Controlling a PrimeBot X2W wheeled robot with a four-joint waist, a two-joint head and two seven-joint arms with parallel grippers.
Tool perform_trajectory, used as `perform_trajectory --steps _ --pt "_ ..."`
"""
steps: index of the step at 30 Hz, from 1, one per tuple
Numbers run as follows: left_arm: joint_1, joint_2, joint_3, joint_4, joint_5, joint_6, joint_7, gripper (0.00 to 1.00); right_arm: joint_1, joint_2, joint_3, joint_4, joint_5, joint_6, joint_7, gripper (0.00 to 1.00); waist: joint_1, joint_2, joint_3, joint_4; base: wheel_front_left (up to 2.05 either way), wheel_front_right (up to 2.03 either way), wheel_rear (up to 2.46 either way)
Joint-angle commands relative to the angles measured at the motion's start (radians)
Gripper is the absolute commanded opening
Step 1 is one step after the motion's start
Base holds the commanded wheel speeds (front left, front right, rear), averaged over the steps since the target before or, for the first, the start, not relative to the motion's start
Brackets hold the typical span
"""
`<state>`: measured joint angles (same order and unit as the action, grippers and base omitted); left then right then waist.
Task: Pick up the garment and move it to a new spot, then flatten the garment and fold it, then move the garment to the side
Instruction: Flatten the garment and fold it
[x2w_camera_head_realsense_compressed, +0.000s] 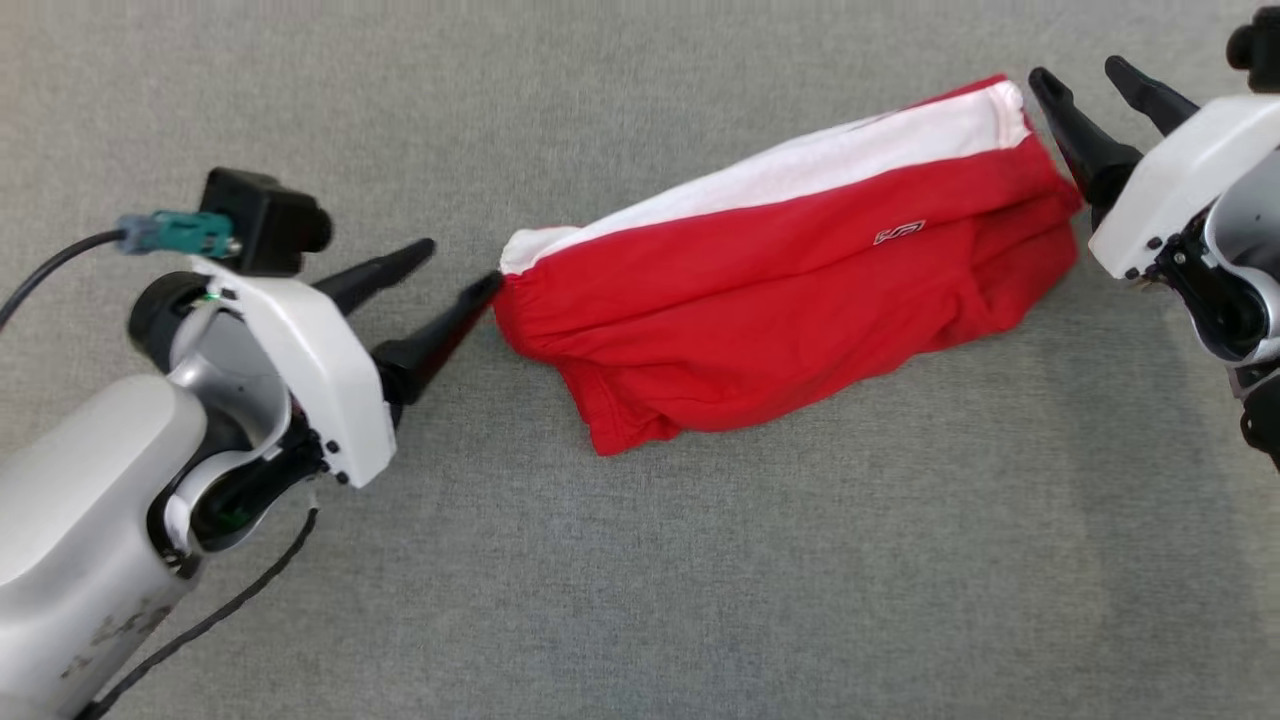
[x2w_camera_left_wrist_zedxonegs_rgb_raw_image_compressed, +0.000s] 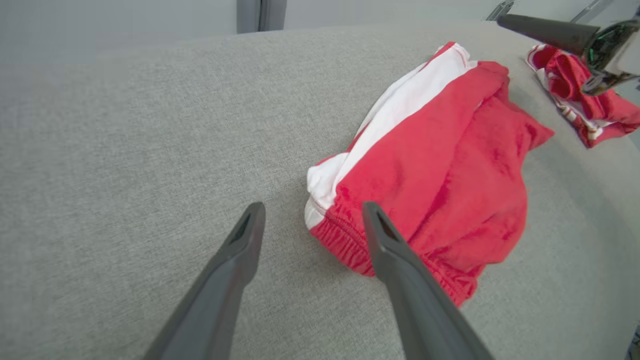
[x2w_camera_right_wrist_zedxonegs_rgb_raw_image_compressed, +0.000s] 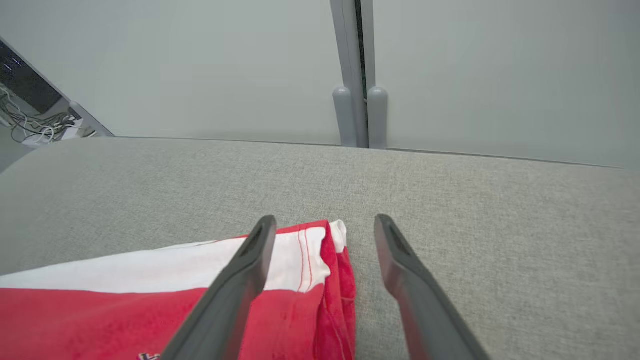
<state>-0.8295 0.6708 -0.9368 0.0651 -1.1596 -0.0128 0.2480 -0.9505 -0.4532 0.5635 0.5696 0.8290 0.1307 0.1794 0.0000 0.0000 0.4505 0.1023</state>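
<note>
Grey cloth table (x2w_camera_head_realsense_compressed: 640, 560) is holding the red and white shorts (x2w_camera_head_realsense_compressed: 780, 300), lying folded near its middle. Left gripper (x2w_camera_head_realsense_compressed: 462, 262), at their 9 o'clock end, and right gripper (x2w_camera_head_realsense_compressed: 1074, 68), at 2 o'clock, are both standing wide open, holding nothing. Pulling one end alone might be undoing the fold.

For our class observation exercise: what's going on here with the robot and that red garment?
A two-armed robot is working on a red-and-white garment lying rumpled on a grey cloth-covered surface. Its left gripper sits at the elastic-waist end and its right gripper at the opposite end, both open, gripping nothing.
</note>
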Motion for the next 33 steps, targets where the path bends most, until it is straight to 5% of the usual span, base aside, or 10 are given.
perform_trajectory --steps 1,9,13,18,23,33 --pt "0.015 0.017 0.015 -0.009 0.015 0.016 -0.024 1.0 0.02 -0.006 -0.007 0.0 0.011 0.0 -0.034 1.0 0.0 0.0 -0.047 -0.018 0.0 0.0 0.0" --pt "0.167 0.069 0.078 -0.074 0.086 0.181 -0.252 1.0 0.132 0.013 -0.055 0.063 0.034 0.0 -0.2 1.0 0.0 0.0 -0.144 -0.025 0.0 0.0 0.0" --pt "0.252 0.044 0.111 -0.086 0.126 0.281 -0.405 1.0 0.163 0.037 -0.057 0.124 0.056 0.0 -0.221 1.0 0.0 0.0 -0.162 0.004 0.0 0.0 0.0" --pt "0.344 -0.007 0.153 -0.093 0.188 0.356 -0.503 1.0 0.165 0.054 -0.055 0.211 0.096 0.0 -0.203 1.0 0.0 0.0 -0.169 0.068 0.0 0.0 0.0" --pt "0.426 -0.075 0.22 -0.108 0.276 0.381 -0.514 1.0 0.125 0.046 -0.048 0.323 0.113 0.0 -0.161 1.0 0.0 0.0 -0.167 0.139 0.0 0.0 0.0" --pt "0.56 -0.201 0.326 -0.068 0.357 0.3 -0.514 1.0 0.113 0.063 -0.042 0.514 0.19 0.0 0.044 1.0 0.0 0.0 -0.193 0.224 0.0 0.0 0.0"
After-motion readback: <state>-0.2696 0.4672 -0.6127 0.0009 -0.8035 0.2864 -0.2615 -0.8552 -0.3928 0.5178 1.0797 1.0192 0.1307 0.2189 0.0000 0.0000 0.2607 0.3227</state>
